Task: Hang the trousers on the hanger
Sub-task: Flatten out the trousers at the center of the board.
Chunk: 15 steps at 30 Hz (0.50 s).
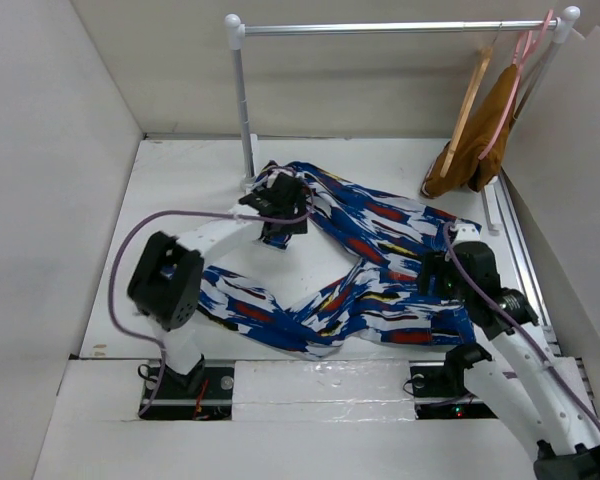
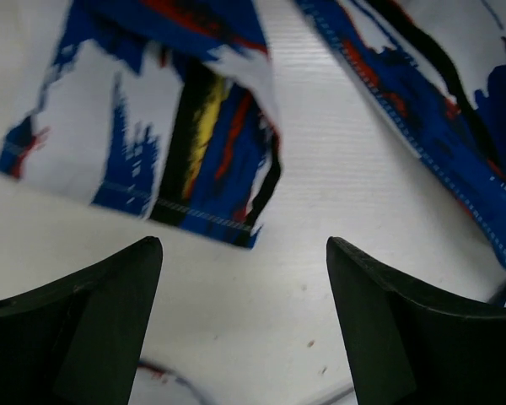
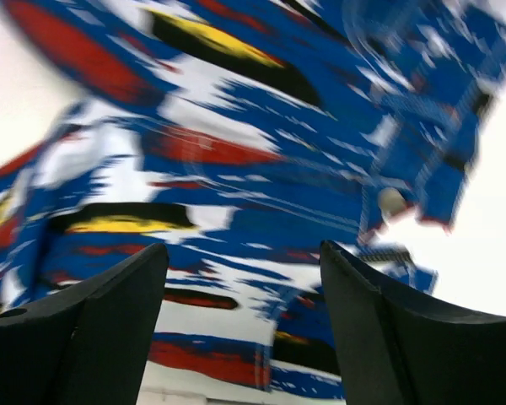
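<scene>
The trousers [image 1: 370, 270], bright blue with white, red, yellow and black streaks, lie spread and crumpled across the table. The tan wooden hanger [image 1: 467, 105] hangs on the rail [image 1: 380, 29] at the back right. My left gripper [image 1: 280, 225] is open and empty, above bare table next to one trouser leg end [image 2: 194, 143]. My right gripper [image 1: 435, 275] is open and empty, just above the trousers' waist part [image 3: 261, 169].
A mustard-brown garment [image 1: 475, 150] hangs on a thin pink hanger [image 1: 515, 90] beside the wooden one. The rail's white post [image 1: 244, 110] stands close behind my left gripper. White walls enclose the table on the left, back and right.
</scene>
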### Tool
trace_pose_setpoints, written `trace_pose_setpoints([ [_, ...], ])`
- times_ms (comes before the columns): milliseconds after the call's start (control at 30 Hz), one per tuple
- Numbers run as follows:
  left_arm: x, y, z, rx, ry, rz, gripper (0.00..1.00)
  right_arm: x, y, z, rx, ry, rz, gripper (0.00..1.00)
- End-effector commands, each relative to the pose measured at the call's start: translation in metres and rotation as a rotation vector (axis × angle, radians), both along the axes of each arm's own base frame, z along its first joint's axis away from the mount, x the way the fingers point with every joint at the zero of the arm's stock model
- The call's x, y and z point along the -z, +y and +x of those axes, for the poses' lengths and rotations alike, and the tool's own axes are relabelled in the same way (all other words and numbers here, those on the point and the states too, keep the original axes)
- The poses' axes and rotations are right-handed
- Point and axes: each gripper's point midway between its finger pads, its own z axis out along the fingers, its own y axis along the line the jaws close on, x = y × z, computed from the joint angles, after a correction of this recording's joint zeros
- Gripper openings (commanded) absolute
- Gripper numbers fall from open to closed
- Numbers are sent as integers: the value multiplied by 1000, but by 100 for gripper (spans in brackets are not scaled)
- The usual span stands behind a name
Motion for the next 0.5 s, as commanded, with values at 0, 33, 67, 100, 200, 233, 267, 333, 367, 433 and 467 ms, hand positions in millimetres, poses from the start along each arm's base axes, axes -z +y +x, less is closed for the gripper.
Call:
trace_pose_setpoints([
  [0,4,-15,26,25,-28,69,74,29,-27,-16,132,108,-2,78],
  [33,15,-18,32,23,-12,82,74,35,-40,-15,195,124,-1,79],
  [67,21,-19,34,18,-4,88,73,43,-45,-14,219,135,-2,79],
  [100,24,-21,36,19,-2,85,73,48,-50,-13,242,148,1,80],
  [200,38,-26,40,22,15,88,71,62,-72,-7,365,184,5,82],
  [233,46,-26,41,19,29,98,71,66,-76,-5,388,189,13,84],
  [267,49,-26,42,17,33,106,71,73,-88,-1,446,213,18,85],
  [333,56,-24,41,12,46,121,70,80,-98,3,490,232,24,88],
  [367,56,-22,40,11,48,128,70,81,-104,9,502,222,28,90],
  [433,54,-17,37,4,32,130,70,85,-119,18,550,231,38,94],
  [467,52,-16,36,4,25,126,69,87,-125,22,549,231,28,94],
])
